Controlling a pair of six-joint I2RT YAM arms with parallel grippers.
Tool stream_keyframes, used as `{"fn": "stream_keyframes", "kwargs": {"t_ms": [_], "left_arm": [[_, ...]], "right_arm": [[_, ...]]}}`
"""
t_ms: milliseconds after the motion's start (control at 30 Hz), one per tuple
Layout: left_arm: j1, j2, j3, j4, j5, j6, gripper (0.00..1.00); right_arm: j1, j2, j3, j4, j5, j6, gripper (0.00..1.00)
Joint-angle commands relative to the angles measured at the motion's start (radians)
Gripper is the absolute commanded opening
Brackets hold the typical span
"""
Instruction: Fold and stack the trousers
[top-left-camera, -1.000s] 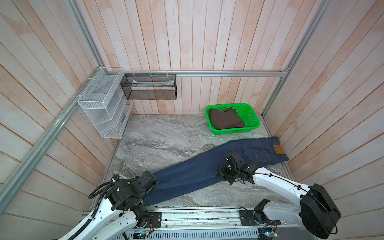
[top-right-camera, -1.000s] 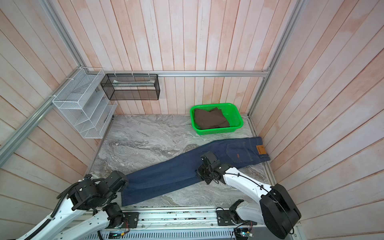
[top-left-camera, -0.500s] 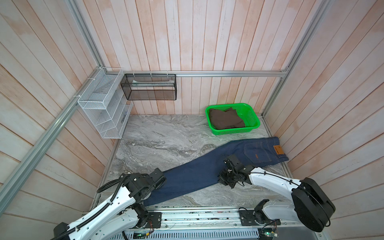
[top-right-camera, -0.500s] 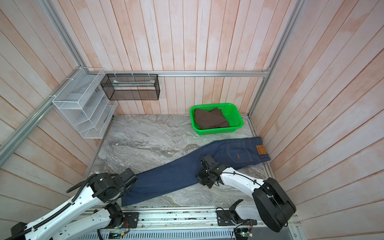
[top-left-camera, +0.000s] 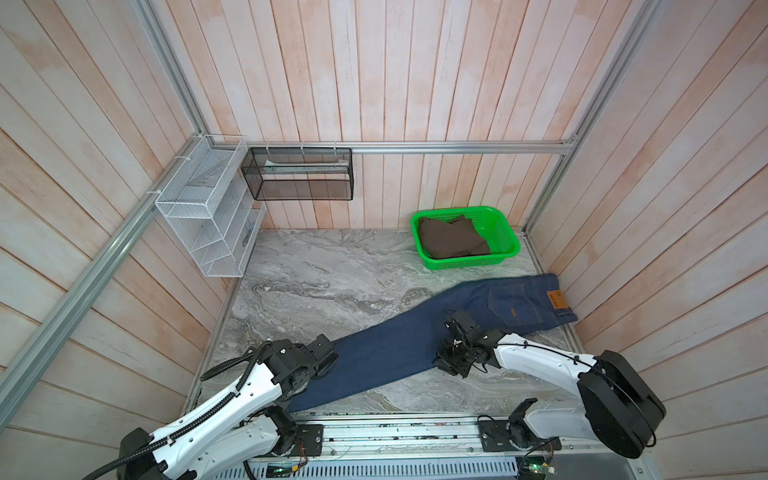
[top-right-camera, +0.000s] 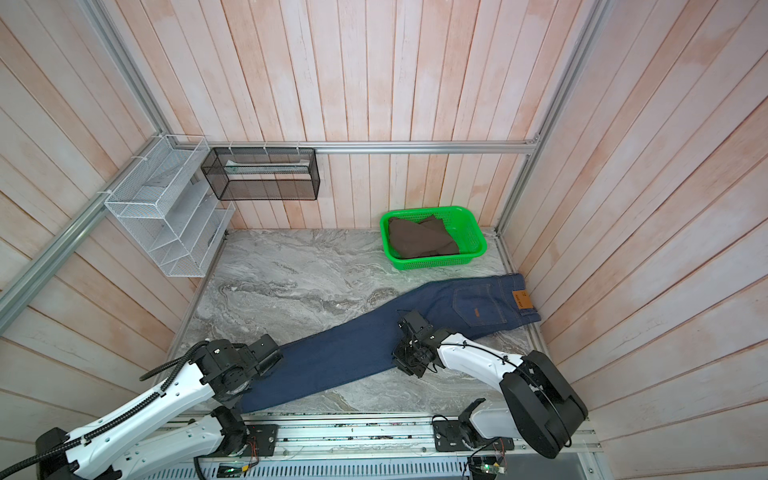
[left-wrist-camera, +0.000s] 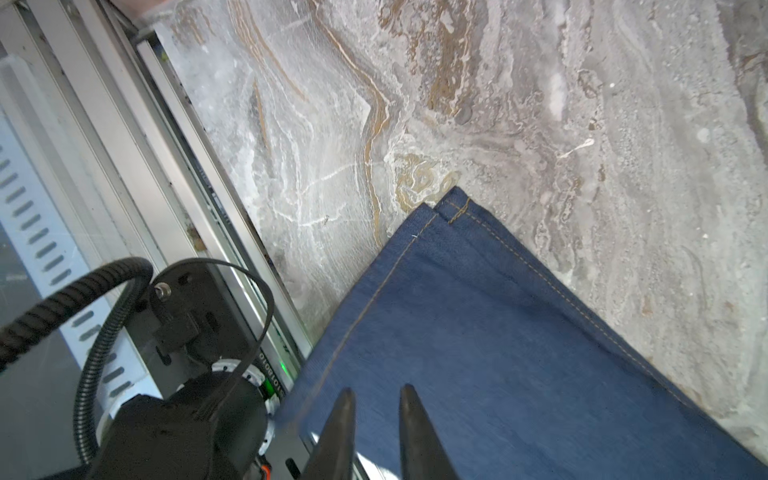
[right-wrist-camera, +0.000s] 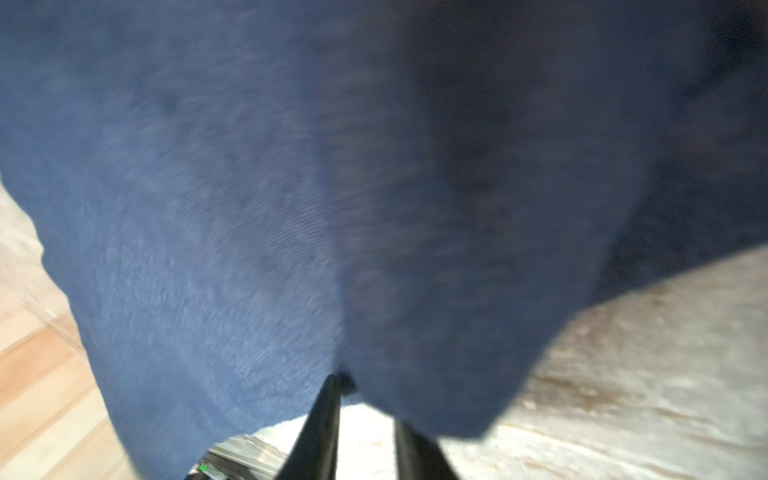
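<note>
– Counting from the biggest down, what do you have in front of you?

– You have one marbled surface (top-left-camera: 332, 270). On it lies one pair of trousers (top-left-camera: 415, 349), dark blue denim laid flat on a slant from the near left to the far right, with the waistband by the right wall. On the walls are one white wire rack (top-left-camera: 208, 224) and one black mesh bin (top-left-camera: 299, 178). One green basket (top-left-camera: 509, 249) holds a brown cloth (top-left-camera: 451, 243).

– And your two end effectors?

– Your left end effector (left-wrist-camera: 377, 388) sits over the denim near the leg hems, its fingers a narrow gap apart with nothing between them. Your right end effector (right-wrist-camera: 368, 401) is parted just as narrowly at the trousers' near edge. One fingertip touches denim, though that view is blurred.

– Any writing?

– There is one tan patch (top-left-camera: 556, 299) at the waistband, and its dark print is too small to read.
</note>
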Motion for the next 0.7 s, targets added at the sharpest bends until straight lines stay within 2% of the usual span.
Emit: {"fn": "stream_keyframes", "kwargs": {"t_ms": [0,33,100,267,400,567,667], "left_arm": [[0.006,0.007,0.035,-0.035,0.026,0.009,0.30],[0.006,0.010,0.040,-0.034,0.032,0.013,0.32],[0.004,0.015,0.065,-0.035,0.040,0.027,0.38],[0.005,0.081,0.183,-0.009,0.007,0.112,0.41],[0.006,0.175,0.202,0.164,0.051,0.252,0.40],[0.000,0.250,0.093,0.436,0.202,0.326,0.32],[-0.011,0.281,0.022,0.531,0.251,0.319,0.32]], "right_arm": [[0.007,-0.012,0.050,-0.079,0.019,-0.050,0.40],[0.007,-0.018,0.060,-0.095,0.023,-0.060,0.45],[0.006,-0.035,0.088,-0.125,0.031,-0.087,0.48],[0.001,-0.080,0.168,-0.189,0.066,-0.158,0.52],[-0.034,-0.083,0.256,-0.220,0.144,-0.241,0.51],[-0.180,-0.052,0.261,-0.163,0.220,-0.325,0.49],[-0.292,-0.019,0.226,-0.093,0.208,-0.363,0.47]]}}
